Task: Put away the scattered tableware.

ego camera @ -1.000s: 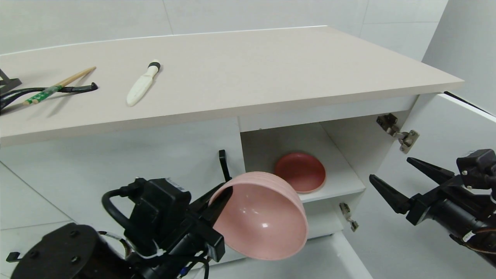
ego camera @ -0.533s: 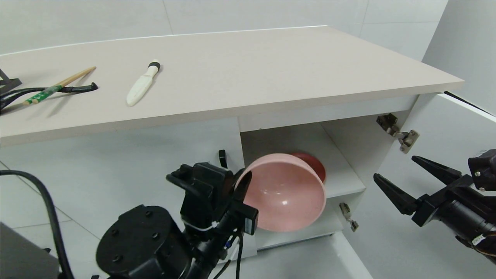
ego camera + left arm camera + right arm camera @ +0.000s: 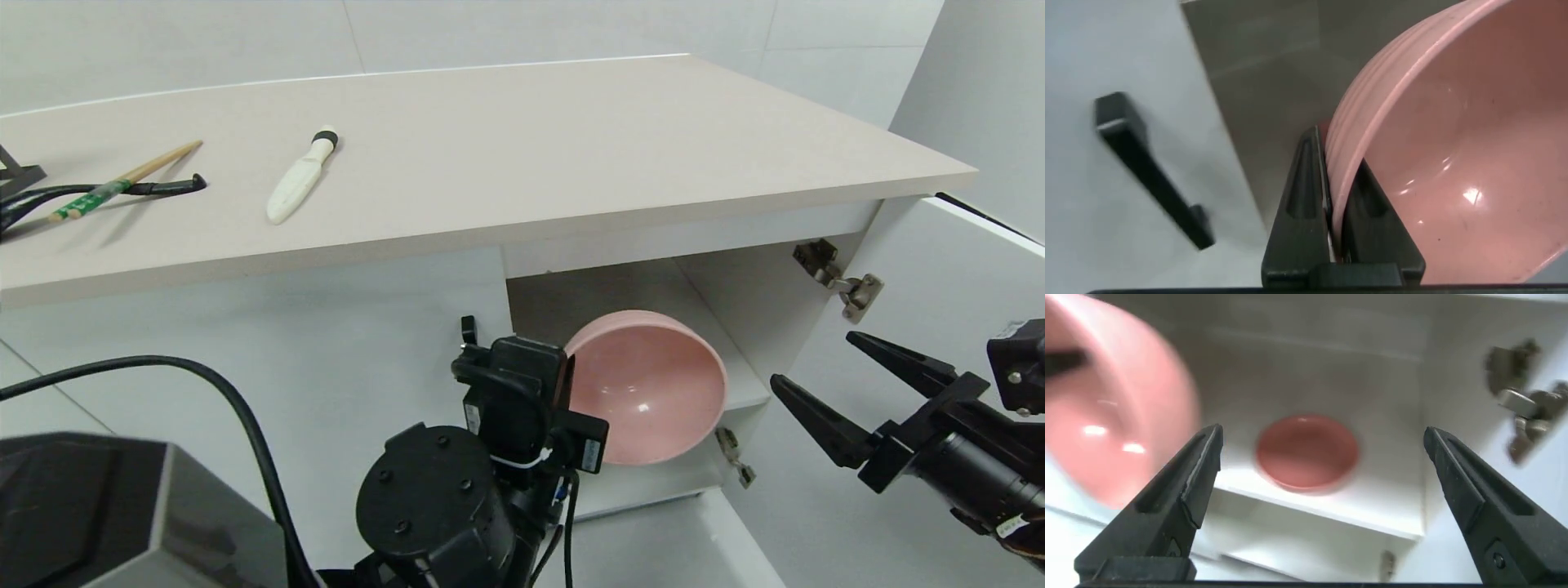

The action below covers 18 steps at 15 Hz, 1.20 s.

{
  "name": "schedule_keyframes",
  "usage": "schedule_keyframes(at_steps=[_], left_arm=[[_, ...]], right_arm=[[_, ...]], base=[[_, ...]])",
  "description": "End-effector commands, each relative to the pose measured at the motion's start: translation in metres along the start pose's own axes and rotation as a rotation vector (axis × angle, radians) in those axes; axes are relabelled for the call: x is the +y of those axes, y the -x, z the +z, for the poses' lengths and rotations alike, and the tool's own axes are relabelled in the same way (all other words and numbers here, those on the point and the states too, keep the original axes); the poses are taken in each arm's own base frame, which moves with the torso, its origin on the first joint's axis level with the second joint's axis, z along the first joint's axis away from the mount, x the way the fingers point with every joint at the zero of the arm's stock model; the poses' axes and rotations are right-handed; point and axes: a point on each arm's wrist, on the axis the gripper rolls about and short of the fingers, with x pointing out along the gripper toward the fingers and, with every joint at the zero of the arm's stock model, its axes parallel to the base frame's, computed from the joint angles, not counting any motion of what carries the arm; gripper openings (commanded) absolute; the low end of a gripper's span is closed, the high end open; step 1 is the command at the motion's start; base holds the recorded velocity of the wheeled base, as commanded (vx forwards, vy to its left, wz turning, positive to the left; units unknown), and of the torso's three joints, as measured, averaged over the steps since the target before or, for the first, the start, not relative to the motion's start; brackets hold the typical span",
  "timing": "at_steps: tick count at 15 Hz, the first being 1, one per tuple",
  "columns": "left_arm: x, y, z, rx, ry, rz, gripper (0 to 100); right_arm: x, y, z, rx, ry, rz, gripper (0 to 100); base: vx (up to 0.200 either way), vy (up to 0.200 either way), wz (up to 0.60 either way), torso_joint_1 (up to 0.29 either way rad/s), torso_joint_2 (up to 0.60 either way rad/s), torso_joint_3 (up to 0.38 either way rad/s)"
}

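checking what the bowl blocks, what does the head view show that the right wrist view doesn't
Head view adds: the beige countertop with wooden chopsticks and a white knife-shaped utensil with a black band lying on it.
Right wrist view adds: a round red plate lying flat on the white cabinet shelf.
Shared: the ribbed pink bowl at the cabinet opening, the metal door hinge, and the open right gripper.
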Motion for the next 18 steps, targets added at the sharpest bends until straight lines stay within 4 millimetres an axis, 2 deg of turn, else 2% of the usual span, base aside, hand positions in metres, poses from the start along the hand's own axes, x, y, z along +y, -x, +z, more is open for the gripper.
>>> schedule_keyframes(at_steps=[1,4,10,13,15,18], left_arm=[[-0.014,-0.014,-0.006,-0.009,0.005,0.045,0],[-0.025,-0.022,-0.007,-0.025,0.019,0.06,0],[-0.039,-0.032,0.0,-0.069,-0.009,0.052,0],[-0.052,-0.042,-0.003,-0.114,-0.022,-0.044,0],[-0.06,-0.043,-0.003,-0.127,-0.018,-0.08,0],[-0.062,-0.044,-0.006,-0.124,-0.02,-0.08,0]], right_arm=[[0.005,0.006,0.012,-0.058,-0.033,0.029,100],[0.015,0.011,0.017,-0.085,-0.063,0.085,100],[0.017,-0.006,-0.005,0.022,-0.088,0.087,100],[-0.002,-0.019,-0.021,0.089,-0.077,-0.012,100],[-0.014,-0.022,-0.018,0.068,-0.069,-0.066,100],[-0.013,-0.018,-0.008,0.023,-0.066,-0.062,100]], base=[[0.0,0.0,0.0,0.0,0.0,0.0],[0.0,0.0,0.0,0.0,0.0,0.0],[0.0,0.0,0.0,0.0,0.0,0.0],[0.0,0.0,0.0,0.0,0.0,0.0],[0.0,0.0,0.0,0.0,0.0,0.0],[0.0,0.0,0.0,0.0,0.0,0.0]])
